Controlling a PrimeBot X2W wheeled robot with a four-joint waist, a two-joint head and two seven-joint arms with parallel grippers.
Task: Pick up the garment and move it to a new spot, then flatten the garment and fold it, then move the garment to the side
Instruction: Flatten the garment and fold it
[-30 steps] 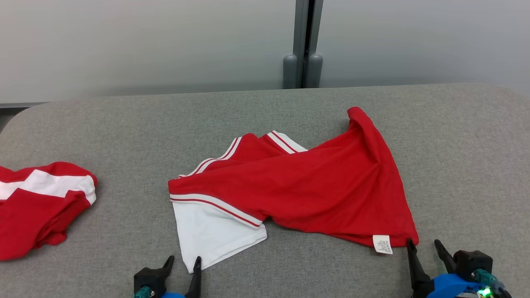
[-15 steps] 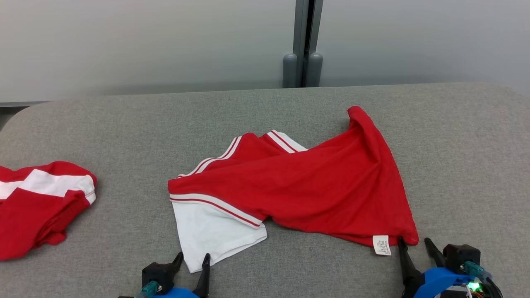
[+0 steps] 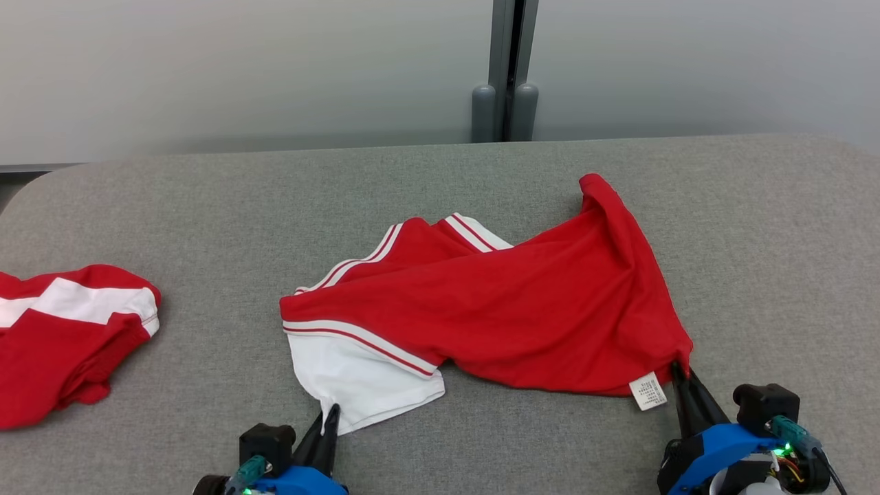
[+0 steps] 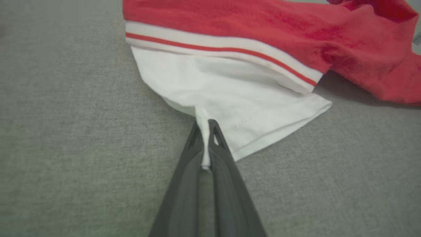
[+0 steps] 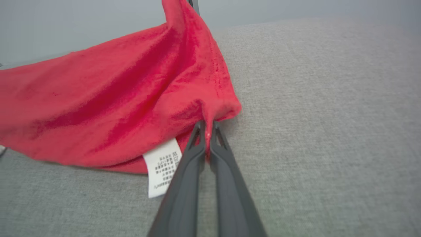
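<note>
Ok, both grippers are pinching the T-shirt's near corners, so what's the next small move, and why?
Probably raise both grippers together, evenly. The left gripper is shut on the white corner, the right gripper on the red corner beside the care label, and the T-shirt lies crumpled on the grey surface, so lifting should free it.

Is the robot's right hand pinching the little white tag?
No, the right hand pinches the garment at its red corner; the white tag hangs beside it.
</note>
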